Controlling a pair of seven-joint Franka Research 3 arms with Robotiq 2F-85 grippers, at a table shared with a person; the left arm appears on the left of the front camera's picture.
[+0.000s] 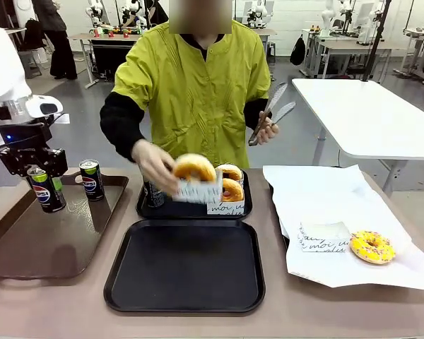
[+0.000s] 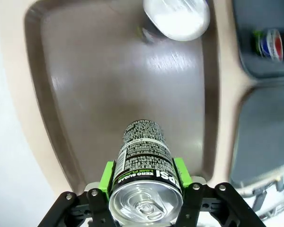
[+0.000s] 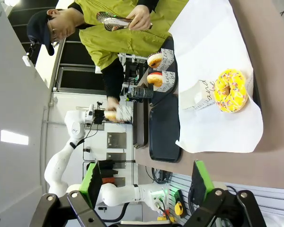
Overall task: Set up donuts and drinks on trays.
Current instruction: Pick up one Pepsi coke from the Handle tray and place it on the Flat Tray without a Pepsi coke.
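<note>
Your left gripper has its jaws closed on a Pepsi can, with the green pads pressed to either side just below the rim. The can stands upright, long axis vertical, over the far-left part of the brown tray. You cannot tell whether its base rests on that tray or hangs just above it. A second can stands just to its right on the same tray.

The near black tray is bare. It lies to the right of those jaws and somewhat nearer, beyond the brown tray's right rim. The far black tray already carries a third can and two donuts. The person's hand holds a sleeved donut over its near edge.

Your left arm is much the closer one to the bare tray, so the carry is probably a rightward one with the can kept upright. It would need to pass clear of the second can and both rims, and stay out of the person's reach.

Your right gripper has its jaws wide with nothing between them. The yellow-sprinkled donut lies on the white paper at the counter's right end.
</note>
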